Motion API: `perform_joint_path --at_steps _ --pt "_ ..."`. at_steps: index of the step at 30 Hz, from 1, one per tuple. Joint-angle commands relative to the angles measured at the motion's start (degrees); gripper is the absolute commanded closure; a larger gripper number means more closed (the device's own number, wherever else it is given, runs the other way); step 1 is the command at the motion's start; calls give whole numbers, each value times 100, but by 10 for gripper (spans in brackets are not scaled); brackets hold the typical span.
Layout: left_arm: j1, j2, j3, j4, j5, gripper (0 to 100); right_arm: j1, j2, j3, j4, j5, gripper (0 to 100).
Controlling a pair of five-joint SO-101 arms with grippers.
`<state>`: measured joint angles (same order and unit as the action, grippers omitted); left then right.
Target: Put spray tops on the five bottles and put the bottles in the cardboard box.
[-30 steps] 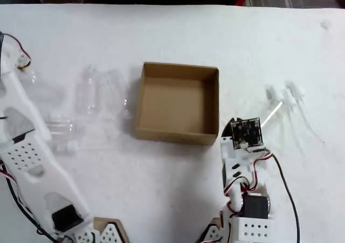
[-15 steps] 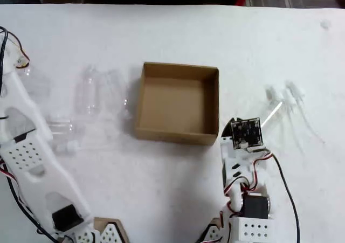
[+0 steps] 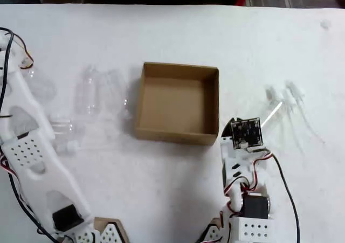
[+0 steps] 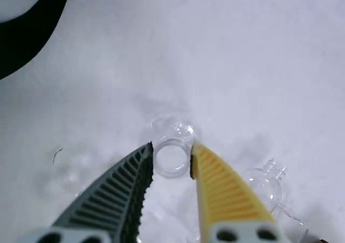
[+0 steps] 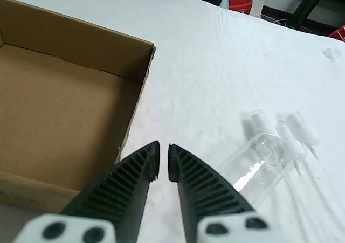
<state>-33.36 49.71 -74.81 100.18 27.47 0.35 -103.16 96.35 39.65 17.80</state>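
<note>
At far-left desk (image 3: 172, 33), left jaws pinch clear bottle (image 4: 171, 158) at its neck; right jaws near-closed, empty, beside cardboard box (image 5: 64, 97).

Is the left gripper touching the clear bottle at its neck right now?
Touching. The left wrist view shows the left gripper closed against both sides of the neck of the clear bottle, with no gap showing on either side.

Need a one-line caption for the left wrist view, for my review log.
Left claw grips the open neck of a clear bottle on the white table; a second bottle lies nearby.
</note>
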Motion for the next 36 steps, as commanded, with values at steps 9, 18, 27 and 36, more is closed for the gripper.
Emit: perform_joint_path --at_steps 9,18,27,36 --pt "154 57 -492 18 -53 893 13 -13 44 31 53 977" --pt "154 57 -492 88 -53 841 13 -13 44 31 53 977" --pt "136 57 -492 97 -26 837 13 -13 44 31 53 977" --pt "154 66 -492 -79 -53 938 13 -13 44 31 53 977"
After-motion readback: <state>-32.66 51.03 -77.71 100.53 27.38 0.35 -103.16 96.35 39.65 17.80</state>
